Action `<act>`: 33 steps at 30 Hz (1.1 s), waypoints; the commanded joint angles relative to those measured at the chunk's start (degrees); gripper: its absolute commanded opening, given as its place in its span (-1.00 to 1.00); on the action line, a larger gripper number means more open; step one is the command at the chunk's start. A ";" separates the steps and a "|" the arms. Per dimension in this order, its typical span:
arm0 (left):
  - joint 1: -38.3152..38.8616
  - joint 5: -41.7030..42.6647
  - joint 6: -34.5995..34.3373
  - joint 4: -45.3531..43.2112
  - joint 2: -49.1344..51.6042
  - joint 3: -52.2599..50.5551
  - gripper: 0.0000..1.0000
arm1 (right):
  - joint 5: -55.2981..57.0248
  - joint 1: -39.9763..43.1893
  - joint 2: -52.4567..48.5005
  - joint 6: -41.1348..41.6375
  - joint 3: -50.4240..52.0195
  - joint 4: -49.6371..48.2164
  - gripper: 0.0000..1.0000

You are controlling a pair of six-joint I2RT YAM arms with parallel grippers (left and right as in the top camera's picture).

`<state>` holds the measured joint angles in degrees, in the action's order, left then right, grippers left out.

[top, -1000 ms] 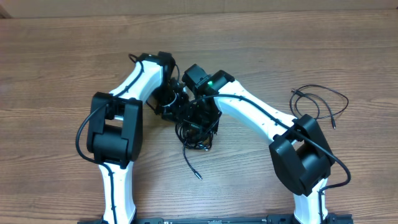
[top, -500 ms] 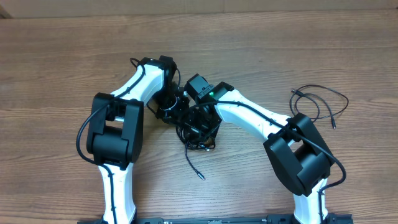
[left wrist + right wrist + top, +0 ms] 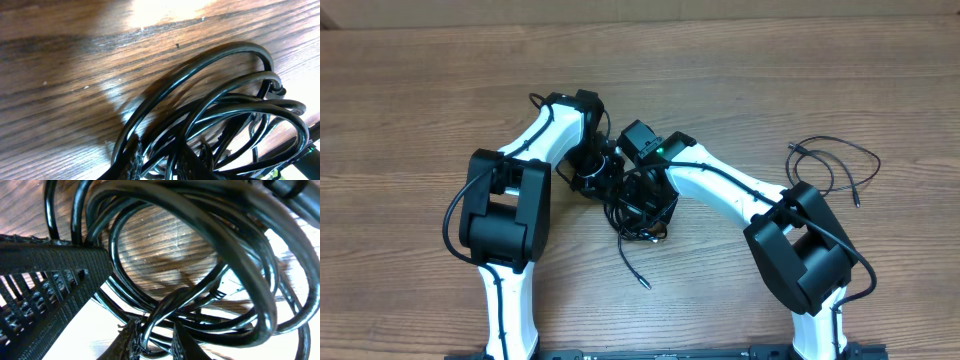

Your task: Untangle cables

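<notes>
The cables [image 3: 638, 212] lie as a tangled black bundle in the middle of the wooden table, and one plug end [image 3: 642, 284] trails toward the front. Both grippers meet over this bundle. My left gripper [image 3: 603, 180] comes in from the left. In the left wrist view the left gripper [image 3: 162, 164] is partly open around several glossy cable loops [image 3: 215, 107]. My right gripper [image 3: 648, 198] comes in from the right. In the right wrist view the right gripper [image 3: 156, 341] is closing around one cable strand [image 3: 165, 311] of the coil.
A separate thin black cable [image 3: 832, 165] lies in loose loops at the right of the table [image 3: 410, 90], behind the right arm's elbow [image 3: 800, 255]. A black ribbed part [image 3: 50, 282], probably the other gripper, fills the left of the right wrist view, touching the coil.
Both grippers have narrowed on the bundle. The right arm has moved slightly down. In the last half second little moves.
</notes>
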<state>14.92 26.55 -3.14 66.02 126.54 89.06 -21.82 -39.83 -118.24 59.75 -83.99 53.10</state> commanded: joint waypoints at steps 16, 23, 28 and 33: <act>0.11 -1.42 -2.21 -0.92 -0.11 -1.22 -0.55 | 2.95 1.29 2.08 -1.86 0.28 0.02 -0.93; 0.11 -1.44 -4.24 -0.98 -0.13 -1.22 -0.57 | -0.50 4.00 5.22 -19.65 0.28 -1.88 -0.92; 0.11 -0.31 -4.85 -1.01 -0.11 -1.22 -0.61 | -0.48 5.29 5.18 -21.29 0.39 0.61 -0.93; -0.33 5.22 -4.83 -2.14 -0.13 -0.96 -0.80 | 0.35 4.96 5.18 -21.29 0.39 0.52 -0.92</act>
<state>14.92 27.68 -7.55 64.60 126.54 88.68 -21.61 -34.63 -115.11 40.27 -83.96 53.69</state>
